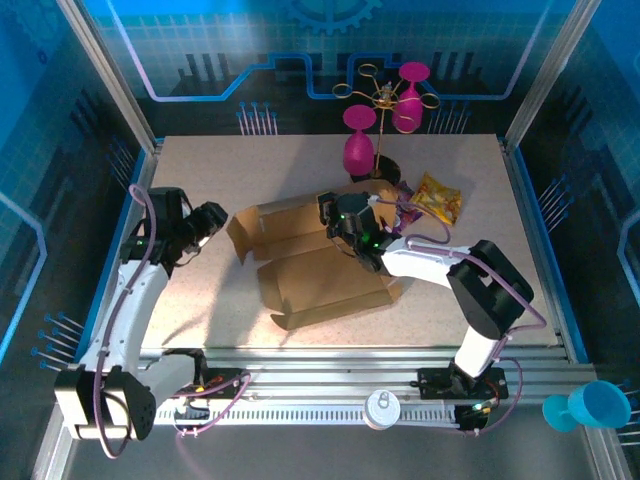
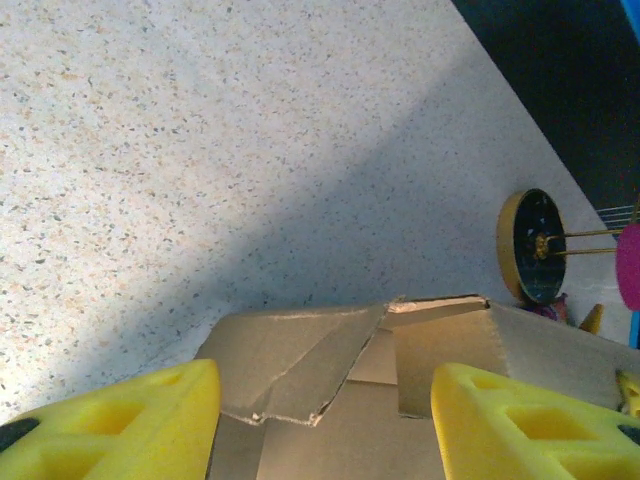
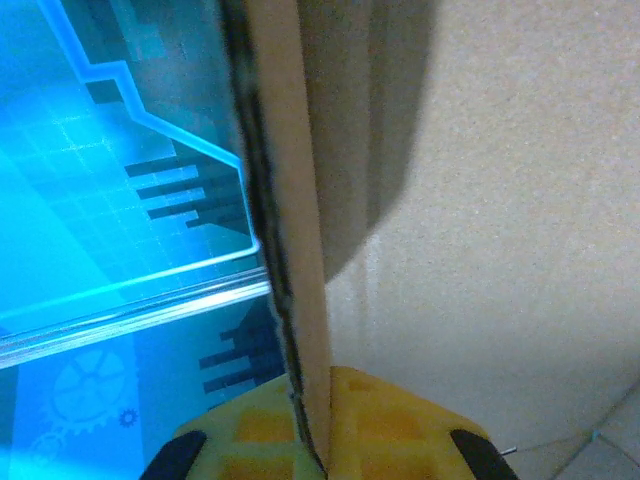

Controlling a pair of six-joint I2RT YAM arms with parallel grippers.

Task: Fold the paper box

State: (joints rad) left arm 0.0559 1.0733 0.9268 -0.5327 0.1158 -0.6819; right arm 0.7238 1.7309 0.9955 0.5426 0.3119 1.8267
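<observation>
Paper box point(image 1: 322, 282), partly folded, lying mid-table point(image 1: 250, 170): right gripper point(image 3: 318, 428) pinches one upright cardboard wall edge-on, while left gripper point(image 2: 320, 400) is spread wide, released, at the box's left flaps.

Robot lab cell: aluminium frame post point(image 1: 108, 65), blue circuit-print wall panel point(image 1: 200, 40), speckled table point(image 1: 250, 170), extrusion rail point(image 1: 330, 370) along near edge.

Your left wrist view cuts the box point(image 2: 300, 360) off at its bottom edge; the right wrist view blurs it up close.
</observation>
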